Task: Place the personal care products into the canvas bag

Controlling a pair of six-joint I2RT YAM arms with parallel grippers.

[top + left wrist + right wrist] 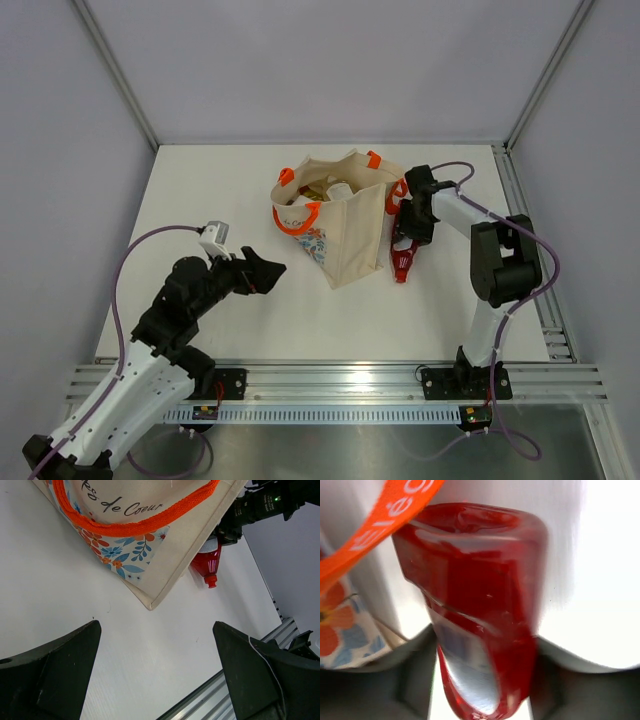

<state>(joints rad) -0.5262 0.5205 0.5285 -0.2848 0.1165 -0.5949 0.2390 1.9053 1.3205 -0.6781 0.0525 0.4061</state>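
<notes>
The left arm and right arm have black joints, white links and purple cables.

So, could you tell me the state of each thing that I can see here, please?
canvas bag: upright, mouth open, bottles inside.
red bottle: outside the bag, at its side, gripped.
left claw: open, empty.
right claw: shut on the red bottle.

Left pincer spread wide, right pincer clamped tight
</notes>
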